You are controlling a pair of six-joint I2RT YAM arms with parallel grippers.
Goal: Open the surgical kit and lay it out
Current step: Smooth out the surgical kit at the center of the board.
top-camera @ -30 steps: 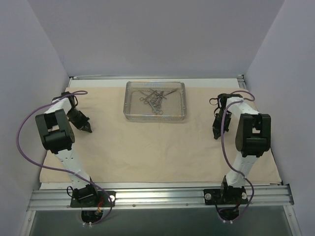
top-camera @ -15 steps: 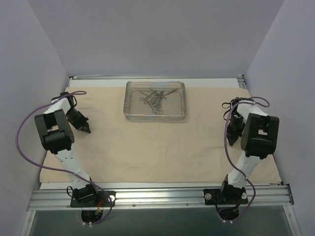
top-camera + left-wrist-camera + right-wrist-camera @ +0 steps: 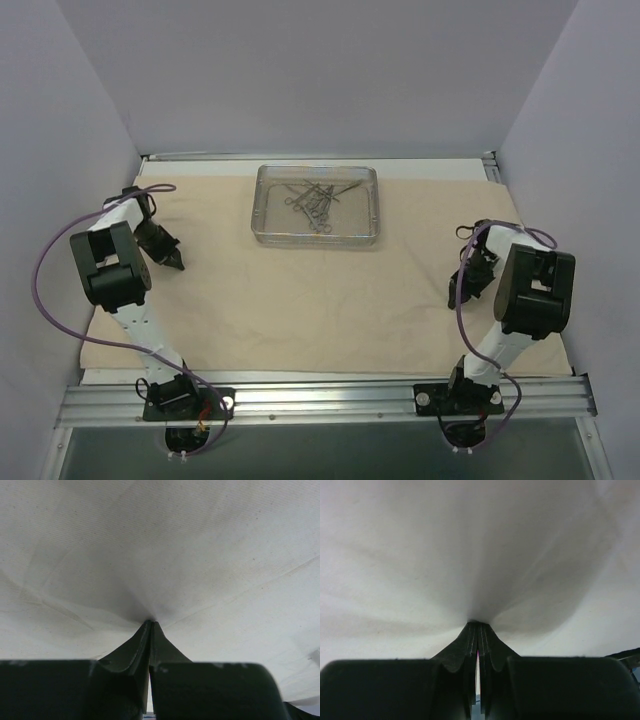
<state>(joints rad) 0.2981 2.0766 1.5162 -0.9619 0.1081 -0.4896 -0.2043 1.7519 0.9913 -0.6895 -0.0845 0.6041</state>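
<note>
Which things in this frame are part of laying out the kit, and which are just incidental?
Job in hand: beige cloth wrap, spread out; wire-mesh tray on it; steel instruments in the tray; left gripper and right gripper, each pinching the wrap.

Incidental: purple cables; metal rail at the near edge.

The left arm (image 3: 150, 330) and right arm (image 3: 485, 350) are built of white links and black joint housings. A purple cable (image 3: 38, 285) is looped beside each. Black base plates (image 3: 185, 400) are bolted onto the rail (image 3: 320, 400), one near each end. The left tool (image 3: 151, 625) and right tool (image 3: 477, 625) are dark and tapered.
</note>
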